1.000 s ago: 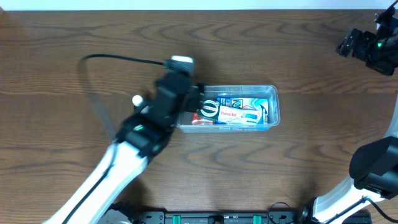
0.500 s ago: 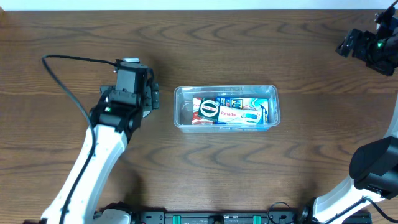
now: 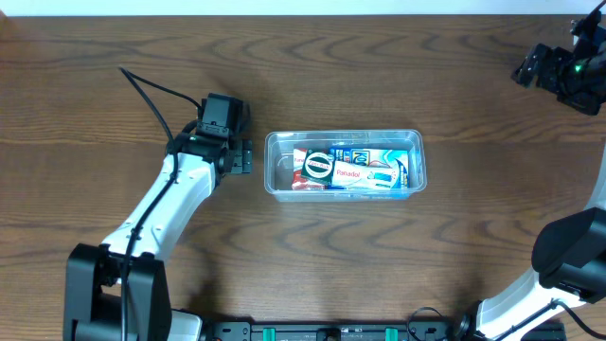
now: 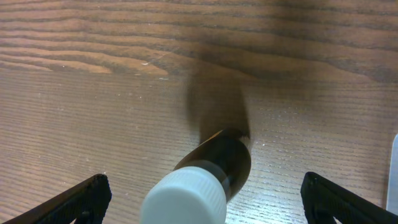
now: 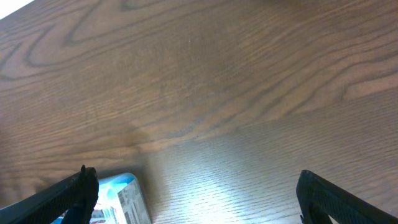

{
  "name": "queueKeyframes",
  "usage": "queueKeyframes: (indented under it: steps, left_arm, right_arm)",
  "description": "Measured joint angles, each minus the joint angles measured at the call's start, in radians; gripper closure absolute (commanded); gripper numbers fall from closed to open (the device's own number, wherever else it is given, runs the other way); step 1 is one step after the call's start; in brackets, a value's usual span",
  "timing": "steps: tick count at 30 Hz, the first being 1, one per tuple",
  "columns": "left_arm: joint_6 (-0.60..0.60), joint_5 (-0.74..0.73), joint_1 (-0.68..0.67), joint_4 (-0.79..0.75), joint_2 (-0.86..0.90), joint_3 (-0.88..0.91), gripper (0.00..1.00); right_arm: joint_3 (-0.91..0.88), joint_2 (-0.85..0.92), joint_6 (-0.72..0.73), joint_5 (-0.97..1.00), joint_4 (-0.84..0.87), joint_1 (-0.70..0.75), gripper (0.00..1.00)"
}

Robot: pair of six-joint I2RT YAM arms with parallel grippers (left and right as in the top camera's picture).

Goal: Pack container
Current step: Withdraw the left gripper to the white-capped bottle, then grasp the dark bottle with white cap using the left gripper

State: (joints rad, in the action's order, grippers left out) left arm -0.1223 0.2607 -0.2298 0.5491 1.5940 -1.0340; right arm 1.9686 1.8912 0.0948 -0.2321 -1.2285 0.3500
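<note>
The container (image 3: 344, 163) is a clear rectangular tub at the table's middle, holding a red-and-white Panadol box (image 3: 352, 173), blue-and-white packets and a square dark-green packet with a white logo. My left gripper (image 3: 225, 142) hangs just left of the tub. In the left wrist view it (image 4: 214, 190) is open wide, with a dark bottle with a white ribbed cap (image 4: 186, 199) between the fingers (image 4: 87, 196), untouched by them. My right gripper (image 3: 544, 68) is open and empty at the far right back. The right wrist view (image 5: 199, 186) shows the tub's blue-filled corner (image 5: 121, 196) at lower left.
A black cable (image 3: 156, 90) trails from the left wrist over the table at back left. The right arm's base (image 3: 568, 251) stands at the front edge, right of the middle. The bottle is hidden under the left gripper in the overhead view.
My left arm left the tub's left end, swung out to the left, then came back part way towards the tub. The right arm has not moved.
</note>
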Motion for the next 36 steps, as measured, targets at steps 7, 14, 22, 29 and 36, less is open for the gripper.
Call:
queueKeyframes:
  steps: [7, 14, 22, 29, 36]
  left_arm:
    - [0.007, 0.000, 0.000, -0.005, 0.002, 0.000, 0.29]
    - [0.014, 0.000, 0.000, -0.006, 0.002, 0.000, 0.48]
    - [-0.020, -0.068, 0.000, -0.006, 0.002, 0.000, 0.54]
    - [-0.120, -0.108, 0.000, -0.006, 0.002, 0.000, 0.67]
    - [-0.201, -0.112, 0.000, -0.016, -0.003, -0.001, 0.77]
  right_arm:
    - [0.000, 0.000, 0.000, 0.000, 0.000, 0.000, 0.01]
    - [0.000, 0.000, 0.000, 0.000, 0.000, 0.000, 0.01]
    - [0.000, 0.000, 0.000, 0.000, 0.000, 0.000, 0.01]
    - [0.000, 0.000, 0.000, 0.000, 0.000, 0.000, 0.01]
    - [0.000, 0.000, 0.000, 0.000, 0.000, 0.000, 0.01]
